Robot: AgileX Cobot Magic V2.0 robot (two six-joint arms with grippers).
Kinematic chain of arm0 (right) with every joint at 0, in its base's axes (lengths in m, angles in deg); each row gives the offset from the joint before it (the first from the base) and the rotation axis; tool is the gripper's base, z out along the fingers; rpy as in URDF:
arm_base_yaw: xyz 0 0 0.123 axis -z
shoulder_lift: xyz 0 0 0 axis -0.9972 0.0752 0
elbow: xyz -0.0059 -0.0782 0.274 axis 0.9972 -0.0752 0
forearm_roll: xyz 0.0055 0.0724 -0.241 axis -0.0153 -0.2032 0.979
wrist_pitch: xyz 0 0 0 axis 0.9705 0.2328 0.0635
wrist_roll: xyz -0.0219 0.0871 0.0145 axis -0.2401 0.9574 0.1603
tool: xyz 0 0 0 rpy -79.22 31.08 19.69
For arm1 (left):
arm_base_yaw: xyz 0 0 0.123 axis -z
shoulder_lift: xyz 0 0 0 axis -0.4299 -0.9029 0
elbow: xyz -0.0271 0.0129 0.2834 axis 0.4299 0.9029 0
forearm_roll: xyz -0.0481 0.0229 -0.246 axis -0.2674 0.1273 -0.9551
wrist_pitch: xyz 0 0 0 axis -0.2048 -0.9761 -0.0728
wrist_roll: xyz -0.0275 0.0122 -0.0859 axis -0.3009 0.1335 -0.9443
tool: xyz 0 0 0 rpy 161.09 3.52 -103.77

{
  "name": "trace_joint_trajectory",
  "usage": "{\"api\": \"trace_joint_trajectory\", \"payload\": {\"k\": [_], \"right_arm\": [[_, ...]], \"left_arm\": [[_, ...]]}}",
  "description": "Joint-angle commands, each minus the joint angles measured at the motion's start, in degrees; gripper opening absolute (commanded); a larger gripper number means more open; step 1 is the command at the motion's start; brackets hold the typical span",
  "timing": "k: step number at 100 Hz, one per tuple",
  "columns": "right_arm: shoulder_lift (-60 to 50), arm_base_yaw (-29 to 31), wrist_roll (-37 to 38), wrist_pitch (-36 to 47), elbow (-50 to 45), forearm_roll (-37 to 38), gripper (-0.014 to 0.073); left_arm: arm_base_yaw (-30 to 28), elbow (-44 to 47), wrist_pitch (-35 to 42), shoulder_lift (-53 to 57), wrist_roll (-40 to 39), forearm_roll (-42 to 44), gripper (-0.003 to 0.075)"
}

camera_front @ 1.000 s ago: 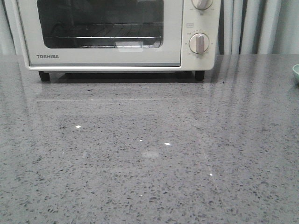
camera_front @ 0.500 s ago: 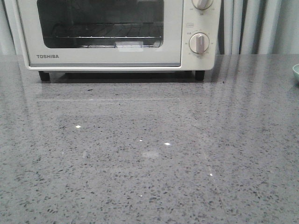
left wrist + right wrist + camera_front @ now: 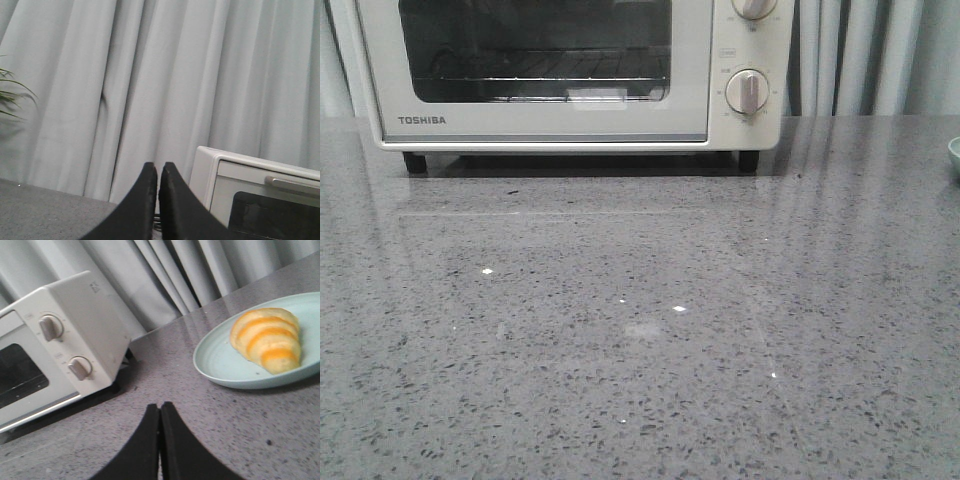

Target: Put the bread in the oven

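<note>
The cream-white Toshiba oven [image 3: 570,75] stands at the back of the grey counter, door shut, wire rack visible through the glass. It also shows in the right wrist view [image 3: 60,345] and the left wrist view [image 3: 260,192]. The bread [image 3: 267,340], golden-brown with paler ridges, lies on a pale green plate [image 3: 220,365] to the oven's right. My right gripper [image 3: 160,407] is shut and empty, above the counter, short of the plate. My left gripper [image 3: 159,167] is shut and empty, to the left of the oven. Neither gripper shows in the front view.
A sliver of the plate [image 3: 954,155] shows at the right edge of the front view. Pale curtains [image 3: 125,90] hang behind the counter. A plant's leaves [image 3: 10,95] show far left. A dark cable lies by the oven's left side.
The front view has shifted very slightly; nothing on the counter has moved.
</note>
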Motion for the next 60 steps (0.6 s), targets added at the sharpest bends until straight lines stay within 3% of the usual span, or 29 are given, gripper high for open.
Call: {"api": "trace_joint_trajectory", "payload": {"k": [1, 24, 60], "right_arm": [[-0.59, 0.00, -0.70, 0.47, 5.09, -0.20, -0.0070], [4.08, 0.00, -12.32, -8.52, 13.33, -0.20, -0.0070], [8.75, 0.00, -12.74, -4.79, 20.33, -1.20, -0.0071]], "left_arm": [[1.34, -5.48, 0.08, -0.61, -4.80, 4.61, -0.0021], [8.92, -14.62, -0.40, -10.59, -5.72, 5.83, -0.0021], [25.24, -29.23, -0.44, -34.33, -5.72, 9.48, -0.0021]]}}
